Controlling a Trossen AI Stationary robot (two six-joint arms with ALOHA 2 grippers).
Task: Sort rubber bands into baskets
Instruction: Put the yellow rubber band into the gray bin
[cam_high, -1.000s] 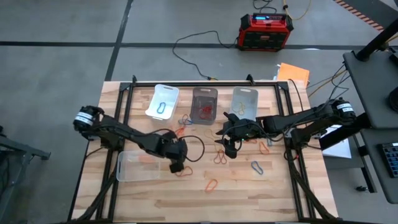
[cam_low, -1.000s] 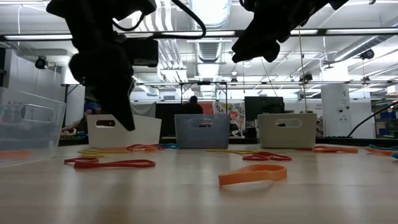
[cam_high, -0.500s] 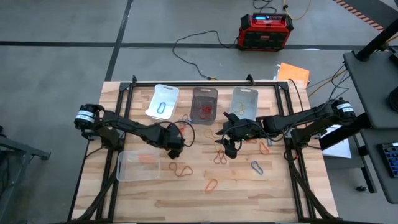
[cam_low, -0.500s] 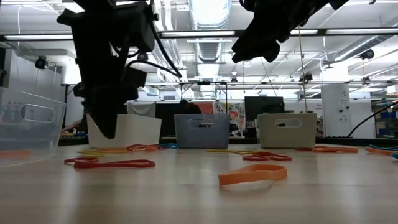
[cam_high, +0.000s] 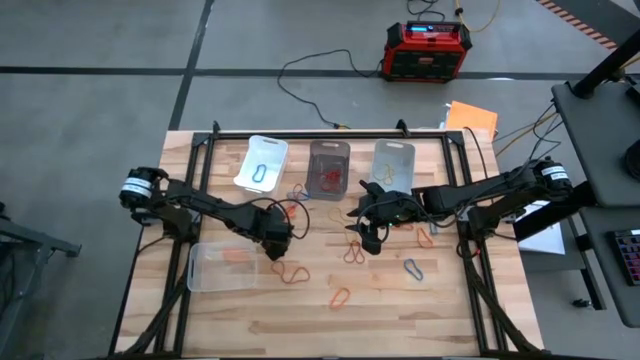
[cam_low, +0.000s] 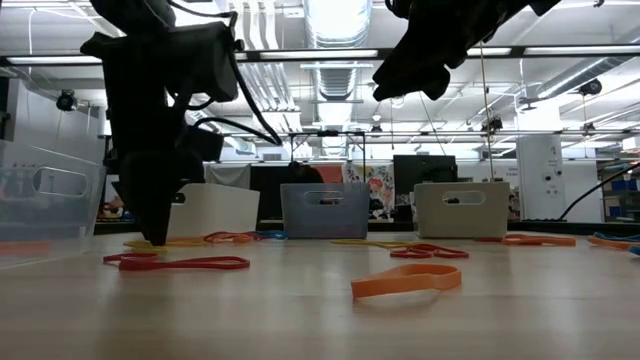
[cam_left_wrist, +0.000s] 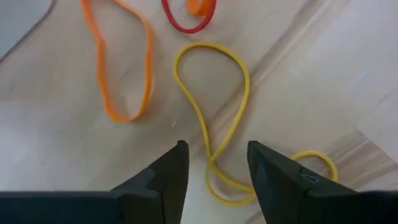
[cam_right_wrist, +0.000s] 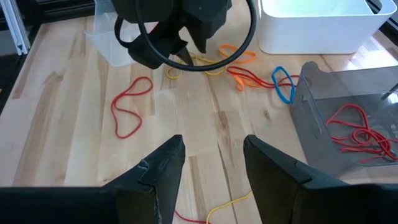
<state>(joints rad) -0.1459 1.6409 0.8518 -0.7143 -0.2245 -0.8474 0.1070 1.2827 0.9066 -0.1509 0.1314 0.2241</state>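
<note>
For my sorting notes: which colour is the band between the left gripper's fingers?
Yellow band; left wrist view shows it best.

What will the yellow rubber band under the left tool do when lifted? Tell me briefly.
The yellow rubber band lies twisted and thin, so it will probably droop limply. It looks light, and may slip between the left tool's open fingers unless pinched squarely.

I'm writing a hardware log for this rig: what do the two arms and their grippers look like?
Both arms are dark, slim and jointed. The left arm has a white-banded collar near its base and a black cable looped beside its gripper. The right arm carries a similar white-marked collar. Each gripper, like the right gripper, has two black wedge-shaped fingers.
</note>
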